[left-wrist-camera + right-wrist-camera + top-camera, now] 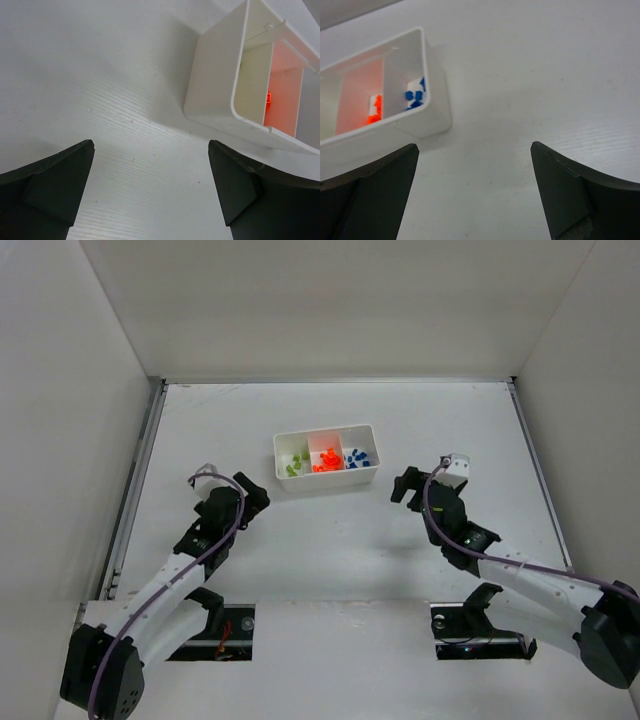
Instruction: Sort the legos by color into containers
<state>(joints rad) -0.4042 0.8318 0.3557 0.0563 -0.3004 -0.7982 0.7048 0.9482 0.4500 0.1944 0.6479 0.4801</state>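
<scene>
Right now my left gripper (252,497) sits at the left of centre in the top view, low over the white table (330,550), and my right gripper (404,487) sits at the right of centre. The white tray (330,479) lies between them, a little higher in the frame and apart from both.

Its three containers (325,443) run side by side. The green legos (294,467) lie in the left one, the orange legos (326,462) in the middle one and the blue legos (357,456) in the right one.

In the left wrist view my left gripper (151,150) is spread wide, with only bare table between the dark fingers (60,185). The tray (212,85) fills the upper right corner, and a speck of orange shows deep inside it.

In the right wrist view my right gripper (475,147) is just as wide and holds nothing. The tray (437,102) sits at the upper left, with the blue legos (415,96) in its nearest container and the orange legos (374,111) in the next one along.
</scene>
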